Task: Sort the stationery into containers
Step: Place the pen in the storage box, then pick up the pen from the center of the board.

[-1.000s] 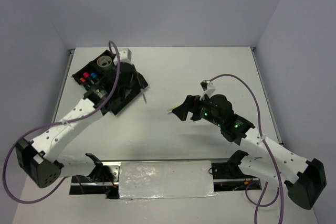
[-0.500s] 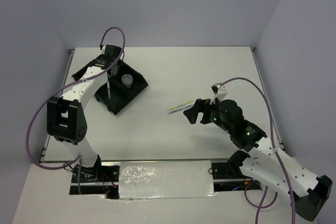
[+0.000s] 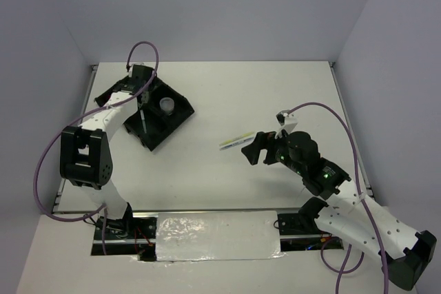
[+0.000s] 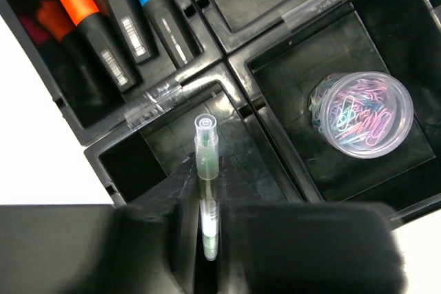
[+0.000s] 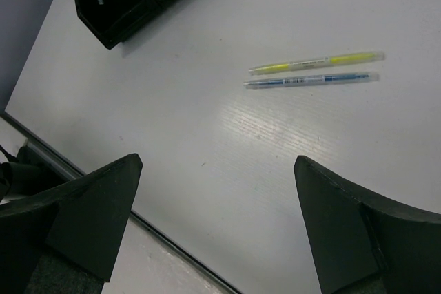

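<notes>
Counter (image 3: pixel 275 94): white, walled on three sides; it carries the tray at its far left and two loose pens near the middle.
Right arm (image 3: pixel 358 215): runs from the near right corner up and inward, with the wrist low and aimed left at the loose pens.
Left arm (image 3: pixel 110 105): rises from its base at the near edge, folds at a high elbow on the left, then reaches away to the tray. Its wrist is bent down over the tray.
Tray (image 3: pixel 160 135): black, four square compartments, set cornerwise on the counter.
Right fingers (image 5: pixel 83 204): spread wide with nothing between them, above bare counter and short of the loose pens.
Left fingers (image 4: pixel 176 197): closed narrowly on the green pen, above the tray compartment nearest the wrist camera.
Tub of paper clips (image 4: pixel 362 115): clear, round, standing in the compartment on the right of the left wrist view.
Highlighters: orange cap (image 4: pixel 93 29), pink cap (image 4: pixel 120 5) and blue cap (image 4: pixel 155 5) lie side by side in one compartment.
Green pen (image 4: pixel 205 163): held lengthwise in the slot between the left fingers, its clear end toward the tray's central cross.
Yellow pen (image 5: pixel 317 63): flat on the counter, well apart from the tray.
Blue pen (image 5: pixel 310 80): just beside the yellow pen and parallel to it; I cannot tell whether they touch.
</notes>
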Tool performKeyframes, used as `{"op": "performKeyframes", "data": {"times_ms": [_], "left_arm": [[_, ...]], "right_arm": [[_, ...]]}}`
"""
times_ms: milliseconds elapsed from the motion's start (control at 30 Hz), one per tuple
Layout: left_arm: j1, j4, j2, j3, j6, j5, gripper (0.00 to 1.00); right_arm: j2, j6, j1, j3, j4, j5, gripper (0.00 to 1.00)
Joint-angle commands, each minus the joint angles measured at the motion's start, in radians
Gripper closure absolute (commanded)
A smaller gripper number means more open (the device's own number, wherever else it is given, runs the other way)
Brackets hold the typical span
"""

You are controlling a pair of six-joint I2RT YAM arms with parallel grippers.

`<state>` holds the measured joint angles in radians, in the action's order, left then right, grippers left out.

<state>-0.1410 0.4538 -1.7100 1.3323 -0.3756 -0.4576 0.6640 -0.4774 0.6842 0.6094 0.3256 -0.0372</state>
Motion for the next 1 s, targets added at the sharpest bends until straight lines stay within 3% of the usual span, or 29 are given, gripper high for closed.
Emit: {"op": "performKeyframes", "data": {"times_ms": [0, 67, 100, 167, 200, 300, 433, 467, 567, 667, 700, 733, 800, 967], "left_arm": [[-0.002, -0.026, 0.019, -0.028, -0.052, 0.008, 0.72], [-0.002, -0.024, 0.032, -0.041, -0.057, 0.013, 0.64], [0.000, -0.008, 0.041, -0.039, -0.069, 0.010, 0.54], [0.000, 0.003, 0.052, -0.047, -0.083, 0.001, 0.44], [0.000, 0.011, 0.067, -0.050, -0.089, 0.002, 0.33], [0.000, 0.048, 0.117, -0.041, -0.112, 0.000, 0.16], [-0.003, 0.104, 0.225, -0.018, -0.098, 0.082, 0.09], [-0.005, 0.123, 0.272, -0.013, -0.091, 0.135, 0.02], [-0.032, 0.177, 0.382, -0.034, -0.053, 0.209, 0.01], [-0.072, 0.186, 0.513, -0.138, -0.031, 0.267, 0.01], [-0.080, 0.180, 0.542, -0.165, -0.028, 0.286, 0.01], [-0.083, 0.169, 0.599, -0.186, -0.020, 0.304, 0.01], [-0.088, 0.161, 0.653, -0.251, -0.022, 0.327, 0.01], [-0.094, 0.102, 0.815, -0.424, -0.025, 0.314, 0.01]], "right_arm": [[0.005, 0.007, -0.006, 0.006, -0.020, 0.013, 0.00], [0.022, 0.005, -0.005, 0.015, -0.028, 0.028, 0.00], [0.028, 0.003, -0.005, 0.013, -0.034, 0.031, 0.00], [0.054, 0.000, -0.005, 0.016, -0.049, 0.033, 0.00], [0.066, -0.001, -0.006, 0.018, -0.054, 0.033, 0.00], [0.136, -0.010, -0.005, 0.042, -0.057, 0.020, 0.00], [0.287, -0.088, -0.003, 0.096, -0.013, -0.111, 0.00], [0.322, -0.117, -0.006, 0.116, 0.004, -0.153, 0.00], [0.446, -0.216, -0.006, 0.184, 0.044, -0.276, 0.01], [0.526, -0.317, -0.005, 0.220, 0.043, -0.345, 0.11], [0.564, -0.341, -0.005, 0.233, 0.055, -0.383, 0.16], [0.584, -0.368, -0.005, 0.245, 0.076, -0.410, 0.33], [0.647, -0.460, -0.005, 0.291, 0.133, -0.464, 0.43], [0.792, -0.569, -0.006, 0.403, 0.216, -0.480, 0.40]]}}
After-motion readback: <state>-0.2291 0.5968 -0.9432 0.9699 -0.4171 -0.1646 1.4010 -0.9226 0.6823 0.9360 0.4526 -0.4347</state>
